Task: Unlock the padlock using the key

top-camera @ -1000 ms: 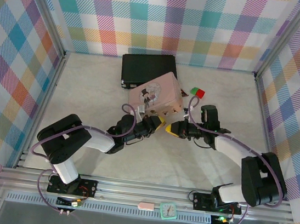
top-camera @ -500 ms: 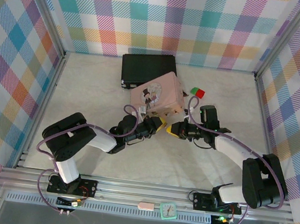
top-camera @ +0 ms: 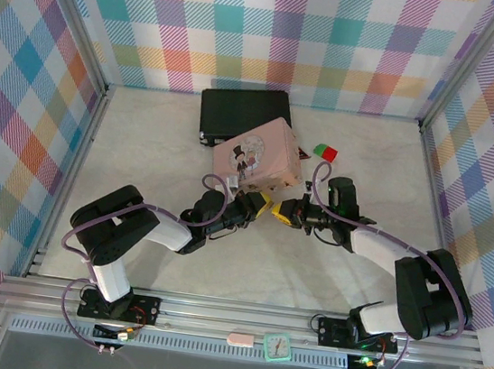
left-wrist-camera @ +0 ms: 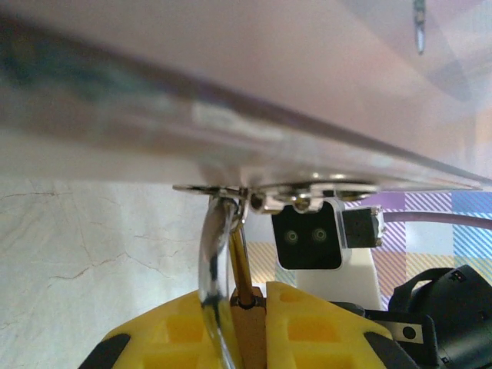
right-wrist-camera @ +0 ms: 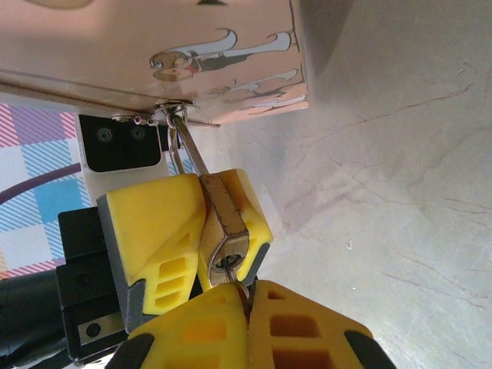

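Observation:
The brass padlock (right-wrist-camera: 224, 224) hangs by its silver shackle (left-wrist-camera: 215, 254) from the metal clasp (left-wrist-camera: 269, 188) of the pink box (top-camera: 255, 156). My left gripper (left-wrist-camera: 250, 307) is shut on the padlock body (left-wrist-camera: 250, 338), and its yellow fingers (right-wrist-camera: 154, 231) flank that body in the right wrist view. My right gripper (right-wrist-camera: 247, 296) is shut on the slim grey key (right-wrist-camera: 233, 273), whose tip sits in the keyhole at the padlock's bottom end. In the top view the left gripper (top-camera: 260, 207) and the right gripper (top-camera: 283, 214) meet tip to tip just in front of the box.
A black case (top-camera: 243, 111) lies behind the pink box. Red and green blocks (top-camera: 326, 151) sit to the box's right. The pale tabletop (top-camera: 326, 277) stretches open towards the near edge. Checked walls close in the back and both sides.
My right gripper has moved left with the key until it meets the left gripper at the padlock. The left gripper and the box have shifted only slightly.

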Available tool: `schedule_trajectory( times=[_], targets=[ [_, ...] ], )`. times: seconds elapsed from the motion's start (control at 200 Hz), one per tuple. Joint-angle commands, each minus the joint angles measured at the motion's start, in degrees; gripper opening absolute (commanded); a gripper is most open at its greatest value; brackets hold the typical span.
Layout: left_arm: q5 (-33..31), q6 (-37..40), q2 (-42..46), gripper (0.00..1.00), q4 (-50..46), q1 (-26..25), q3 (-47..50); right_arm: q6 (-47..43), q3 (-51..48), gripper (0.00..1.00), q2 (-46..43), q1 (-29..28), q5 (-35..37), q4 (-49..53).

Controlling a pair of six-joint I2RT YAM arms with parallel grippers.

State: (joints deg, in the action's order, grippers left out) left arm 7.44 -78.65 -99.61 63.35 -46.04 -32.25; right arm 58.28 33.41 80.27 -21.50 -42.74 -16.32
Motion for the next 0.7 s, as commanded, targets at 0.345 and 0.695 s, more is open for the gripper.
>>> schedule_trajectory(
  times=[0.345, 0.695],
  targets=[
    [4.42, -1.13, 3.6, 0.0, 0.43, -2.38, -1.34, -4.99, 2.88, 0.0, 0.68, -1.54, 10.86, -4.95],
    [3.28, 0.08, 5.84, 0.0, -2.89, -2.52, -1.94, 7.93, -0.48, 0.0, 1.73, -4.04, 19.57, -10.82]
  ],
)
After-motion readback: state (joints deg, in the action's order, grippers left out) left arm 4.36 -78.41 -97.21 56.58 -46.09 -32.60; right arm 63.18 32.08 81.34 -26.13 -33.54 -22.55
